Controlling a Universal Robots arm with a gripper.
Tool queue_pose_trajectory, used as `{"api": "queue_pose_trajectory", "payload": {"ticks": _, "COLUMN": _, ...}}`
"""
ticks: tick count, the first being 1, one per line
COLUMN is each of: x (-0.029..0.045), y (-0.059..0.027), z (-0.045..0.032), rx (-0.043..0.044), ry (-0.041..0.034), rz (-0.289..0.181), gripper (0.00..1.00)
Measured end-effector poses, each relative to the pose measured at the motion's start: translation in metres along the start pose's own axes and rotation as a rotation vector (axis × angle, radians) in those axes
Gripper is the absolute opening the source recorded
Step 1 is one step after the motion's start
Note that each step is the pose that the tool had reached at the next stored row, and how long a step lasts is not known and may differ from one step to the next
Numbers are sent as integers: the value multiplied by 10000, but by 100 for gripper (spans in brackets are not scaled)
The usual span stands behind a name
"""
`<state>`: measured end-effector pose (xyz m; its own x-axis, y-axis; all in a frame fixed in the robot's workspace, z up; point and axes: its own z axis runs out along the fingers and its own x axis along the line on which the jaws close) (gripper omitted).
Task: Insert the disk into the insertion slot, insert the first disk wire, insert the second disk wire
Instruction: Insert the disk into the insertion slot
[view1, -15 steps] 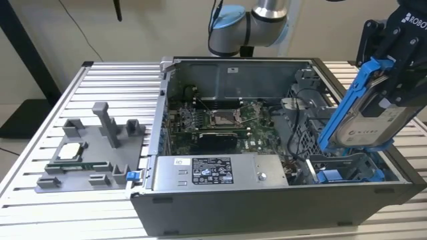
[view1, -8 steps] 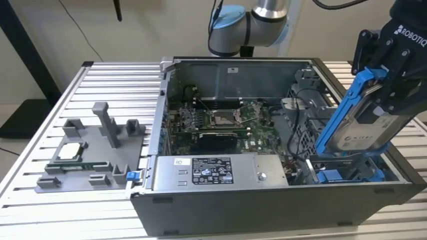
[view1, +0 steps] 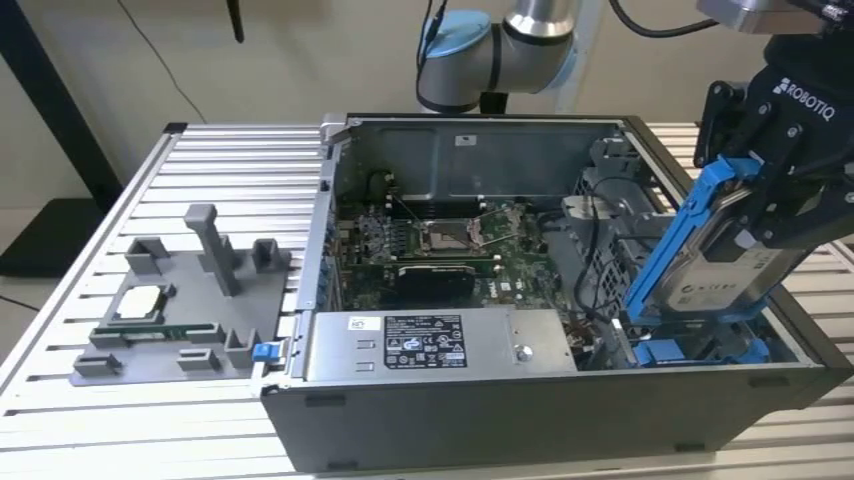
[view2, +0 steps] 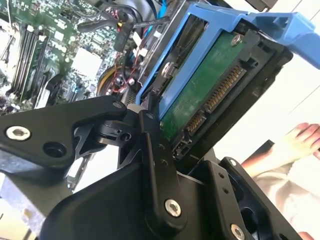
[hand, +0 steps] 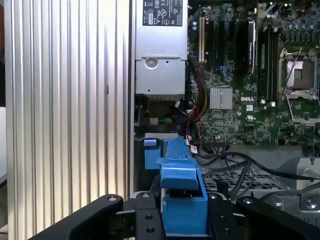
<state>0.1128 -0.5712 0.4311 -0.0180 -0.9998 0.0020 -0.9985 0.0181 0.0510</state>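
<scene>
My gripper (view1: 763, 232) is shut on the disk (view1: 727, 268), a silver drive with a white label clipped in a blue carrier. It hangs steeply tilted over the case's front corner at the exterior view's right. The disk's lower end is just above the insertion slot (view1: 694, 352), whose blue tabs show below it. The second wrist view shows the disk's green circuit board (view2: 205, 90) and connector, with a black finger (view2: 155, 160) pressed against the carrier's side. In the first wrist view the carrier (hand: 180, 185) sits between the fingers, with a blue slot tab (hand: 150, 150) beyond it. Black cables (hand: 235, 161) lie loose near the bay.
The open computer case holds the motherboard (view1: 441, 240), the grey power-supply box (view1: 441, 342) and a perforated cage (hand: 240, 181). A grey fixture with parts (view1: 187, 300) sits on the slatted table (view1: 227, 160) at the exterior view's left. A person's hand (view2: 300, 140) shows beyond the disk.
</scene>
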Motion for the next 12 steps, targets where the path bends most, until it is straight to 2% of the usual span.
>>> {"api": "queue_pose_trajectory", "payload": {"ticks": 5, "x": 16, "y": -27, "z": 78, "rx": -1, "ry": -54, "rz": -2, "gripper": 0}}
{"api": "queue_pose_trajectory", "payload": {"ticks": 12, "x": 43, "y": -44, "z": 166, "rx": -4, "ry": -175, "rz": -8, "gripper": 0}}
